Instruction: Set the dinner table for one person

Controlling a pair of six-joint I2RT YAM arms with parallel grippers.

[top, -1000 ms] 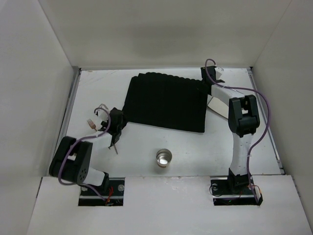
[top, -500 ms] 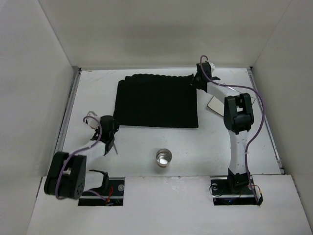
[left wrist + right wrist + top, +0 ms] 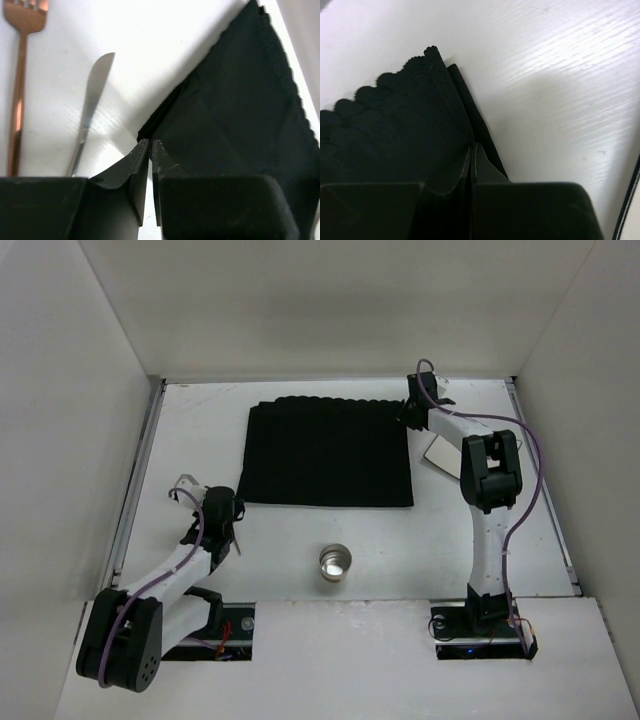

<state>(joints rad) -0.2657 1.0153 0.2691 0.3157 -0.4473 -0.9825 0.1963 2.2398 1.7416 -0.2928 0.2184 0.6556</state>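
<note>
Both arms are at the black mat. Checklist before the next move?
1. Left pincer shut on the black mat, near-left corner: ok.
2. Right pincer shut on its far-right corner: ok.
3. Mat flat and square: ok from above, though the cloth looks doubled at the right pincer's corner.
4. Fork and knife apart from the mat: ok.
5. Cup apart from the mat: ok.
6. Pale item under the right arm touching the mat: cannot tell.

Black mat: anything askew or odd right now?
It lies mostly square to the dinner table. One oddity: the far right corner of the black mat, pinched by the right gripper, shows a second layer beside its scalloped edge, so it looks folded under. The left gripper pinches the near left corner.
</note>
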